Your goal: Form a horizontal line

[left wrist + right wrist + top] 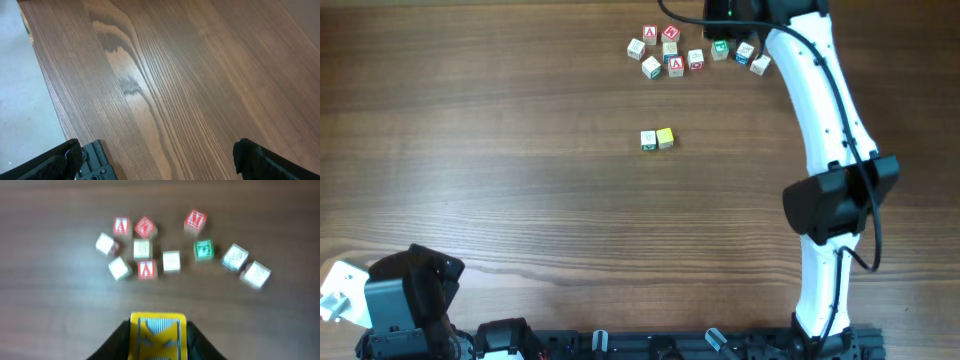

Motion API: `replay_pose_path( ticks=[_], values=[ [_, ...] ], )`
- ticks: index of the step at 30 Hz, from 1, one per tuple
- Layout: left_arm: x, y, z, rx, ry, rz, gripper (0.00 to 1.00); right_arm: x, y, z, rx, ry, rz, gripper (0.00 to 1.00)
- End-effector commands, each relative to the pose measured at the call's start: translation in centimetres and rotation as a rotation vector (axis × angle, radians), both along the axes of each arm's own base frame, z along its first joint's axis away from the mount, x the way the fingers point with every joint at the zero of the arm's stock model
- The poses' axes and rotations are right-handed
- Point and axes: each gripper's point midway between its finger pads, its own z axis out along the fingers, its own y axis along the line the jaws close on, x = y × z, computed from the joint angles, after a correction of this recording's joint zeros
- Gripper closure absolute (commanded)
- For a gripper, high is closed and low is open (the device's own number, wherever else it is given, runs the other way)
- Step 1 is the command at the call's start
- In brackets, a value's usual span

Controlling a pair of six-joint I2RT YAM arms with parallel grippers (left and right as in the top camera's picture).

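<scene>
Near the middle of the worktop (520, 180), the horizontal line (657, 139) is sitting as a row of only two touching cubes. A white cube with a green mark (648, 140) is lying toward the overhead view's left side, and a yellow cube (666, 138) is pressing against it on the other side. The line looks barely begun.

A third piece is being brought into play. The right gripper (158, 344) is closing on a yellow letter cube (158, 330), which seems to show a K, and is holding it just short of the loose cluster (170, 250) of red-, green- and blue-lettered white cubes at the far edge. What is probably remaining is carrying this cube to the row and setting it flush against one end without nudging the two cubes already there.

Nothing is lying between the cluster and the row. The right arm (820, 110) is stretching along the right side, well apart from the line. The left gripper (155, 165) is standing wide open and empty over bare wood, far from everything.
</scene>
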Motion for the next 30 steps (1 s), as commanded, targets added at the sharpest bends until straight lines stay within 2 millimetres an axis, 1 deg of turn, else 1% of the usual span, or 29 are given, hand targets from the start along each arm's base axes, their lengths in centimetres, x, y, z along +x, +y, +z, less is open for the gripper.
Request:
replay_pose_path(
  ticks=[1,5,10,12,13,15,16,25,27,30],
  values=[
    [-0.2,0.1,0.0,-0.001,-0.011,0.021,0.0,-2.5,0.0,-4.0,0.014,0.176,-0.006,0.86],
    [-0.2,0.1,0.0,-0.001,-0.011,0.021,0.0,-5.1,-0.6,-8.7,-0.027,0.324,-0.011,0.87],
    [-0.2,0.1,0.0,-0.001,-0.011,0.021,0.0,-7.9,-1.4,-15.4,-0.055,0.462,-0.046,0.87],
    [-0.2,0.1,0.0,-0.001,-0.011,0.021,0.0,-8.6,-1.5,-17.5,-0.055,0.485,-0.065,0.88],
    [-0.2,0.1,0.0,-0.001,-0.011,0.021,0.0,-8.7,-1.6,-18.1,-0.055,0.489,-0.069,0.88],
    [-0.2,0.1,0.0,-0.001,-0.011,0.021,0.0,-8.8,-1.6,-18.9,-0.053,0.484,-0.069,0.88],
    [-0.2,0.1,0.0,-0.001,-0.011,0.021,0.0,-8.7,-1.6,-19.0,-0.052,0.481,-0.069,0.88],
    [-0.2,0.1,0.0,-0.001,-0.011,0.021,0.0,-7.9,-1.3,-18.9,-0.039,0.449,-0.069,0.88],
    [-0.2,0.1,0.0,-0.001,-0.011,0.021,0.0,-8.0,-0.9,-18.9,-0.017,0.453,-0.051,0.88],
    [-0.2,0.1,0.0,-0.001,-0.011,0.021,0.0,-8.4,0.6,-18.7,0.015,0.458,0.023,0.88]
  ],
)
